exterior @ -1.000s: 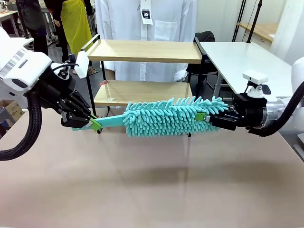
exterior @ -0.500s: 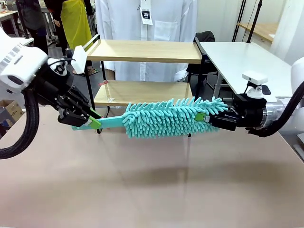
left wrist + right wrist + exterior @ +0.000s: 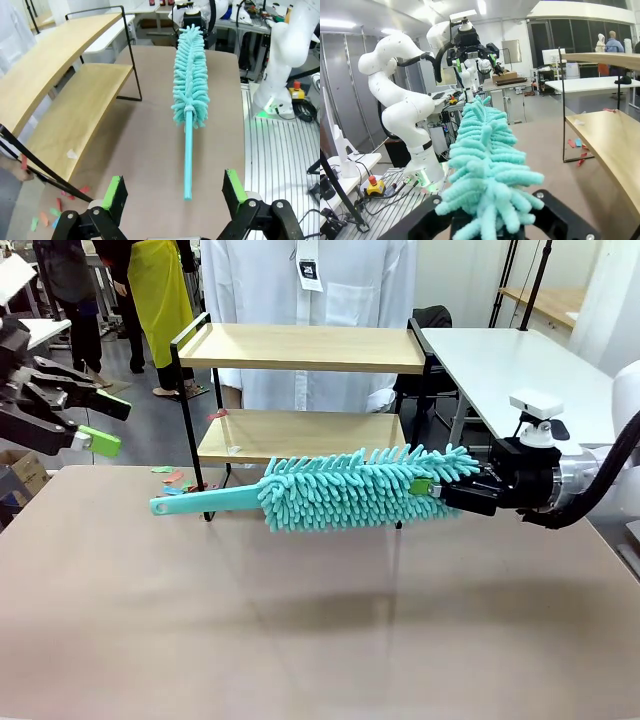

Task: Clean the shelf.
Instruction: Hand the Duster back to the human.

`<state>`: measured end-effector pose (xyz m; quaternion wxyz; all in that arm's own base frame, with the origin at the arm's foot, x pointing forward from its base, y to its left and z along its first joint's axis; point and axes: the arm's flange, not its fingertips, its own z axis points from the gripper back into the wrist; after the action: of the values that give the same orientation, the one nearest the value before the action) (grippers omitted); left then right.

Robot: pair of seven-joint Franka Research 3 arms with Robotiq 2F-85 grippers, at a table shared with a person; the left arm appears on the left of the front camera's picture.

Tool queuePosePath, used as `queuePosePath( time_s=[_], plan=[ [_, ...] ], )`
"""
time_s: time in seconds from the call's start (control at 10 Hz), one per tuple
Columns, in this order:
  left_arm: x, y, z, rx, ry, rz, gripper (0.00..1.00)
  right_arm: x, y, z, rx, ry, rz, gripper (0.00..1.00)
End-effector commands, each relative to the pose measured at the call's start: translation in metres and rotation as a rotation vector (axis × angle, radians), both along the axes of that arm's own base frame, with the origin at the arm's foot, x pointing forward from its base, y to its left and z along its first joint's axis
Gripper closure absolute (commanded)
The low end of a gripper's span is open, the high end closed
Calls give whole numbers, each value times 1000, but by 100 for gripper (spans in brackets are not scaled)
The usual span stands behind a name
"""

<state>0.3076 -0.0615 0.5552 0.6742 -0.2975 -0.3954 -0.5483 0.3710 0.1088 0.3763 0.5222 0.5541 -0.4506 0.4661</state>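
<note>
The 2-tier shelf (image 3: 300, 390) of light wooden boards in a thin black metal frame stands at the far side of the beige table (image 3: 300, 640), and I judge the cleaning well under way: coloured scraps lie on the table by its left end, and a small white scrap lies on its lower board. The right gripper (image 3: 440, 490) is clamped on the fluffy end of the teal microfibre duster (image 3: 340, 488), holding it level just in front of the lower board. The left gripper (image 3: 95, 425), well off to the side, stands wide open with nothing in it.
</note>
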Motion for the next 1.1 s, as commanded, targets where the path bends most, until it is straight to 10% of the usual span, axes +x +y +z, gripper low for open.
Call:
queuePosePath(
  time_s=[0.0, 0.3, 0.4, 1.0],
  plan=[
    [-27, 29, -33, -69, -8, 5, 0, 0, 0, 2, 0, -4, -1, 100],
    [-42, 64, -42, -123, -10, 19, 0, 0, 0, 2, 0, -4, -1, 100],
    [-1, 47, -1, -53, 10, 45, 0, 0, 0, 0, 0, 0, 0, 83],
    [-1, 47, -1, -53, 10, 45, 0, -2, -20, 149, 235, -163, -171, 83]
  ],
)
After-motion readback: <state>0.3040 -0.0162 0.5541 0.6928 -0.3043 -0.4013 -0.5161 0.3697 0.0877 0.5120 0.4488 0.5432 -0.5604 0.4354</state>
